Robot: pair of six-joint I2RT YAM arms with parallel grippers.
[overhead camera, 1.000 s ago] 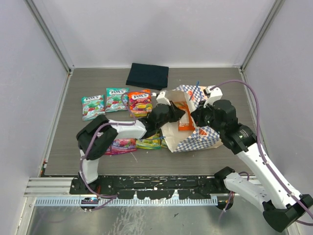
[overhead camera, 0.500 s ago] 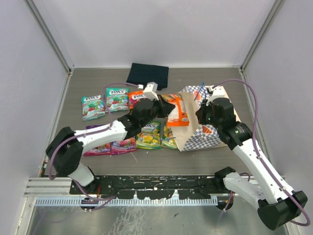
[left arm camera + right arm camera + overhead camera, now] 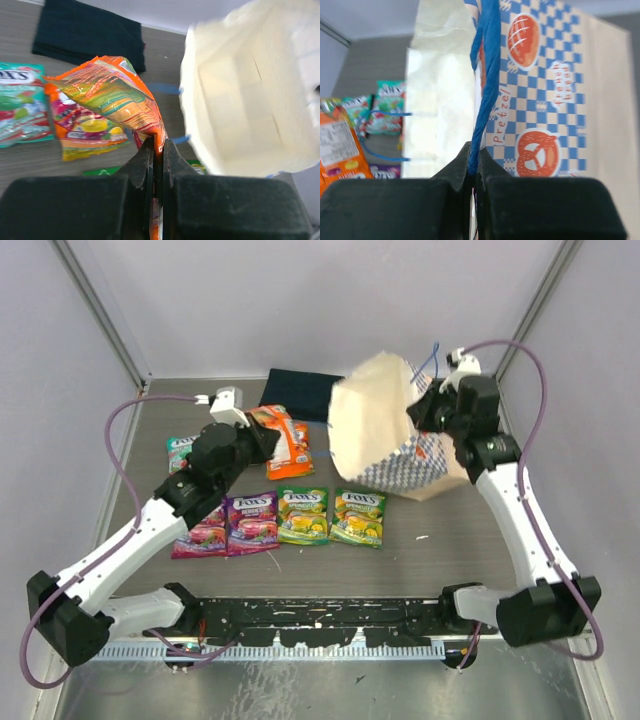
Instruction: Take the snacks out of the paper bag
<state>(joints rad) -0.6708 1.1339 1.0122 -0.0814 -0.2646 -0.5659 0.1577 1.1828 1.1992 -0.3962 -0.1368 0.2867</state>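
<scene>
Orange foil is what your left gripper has. Its jaws are pinched almost fully together on the side edge of an orange pouch. The pouch sticks out forward from the jaws above the bench, outside the paper bag and just to the left of its mouth.

A second orange pouch lies flat on the bench beneath the held one, with a teal pouch beside it.

Your right gripper is closed tight on the bag's blue cord handle. It holds the checkered bag tipped, so the open mouth and cream inside face the left arm. You cannot tell from these views whether the bag's lower corner touches the bench.

Four more pouches lie flat in a row nearer the arm bases: two purple pouches on the left and two green pouches on the right, side by side. A folded navy cloth lies at the back of the bench, behind the held pouch.
</scene>
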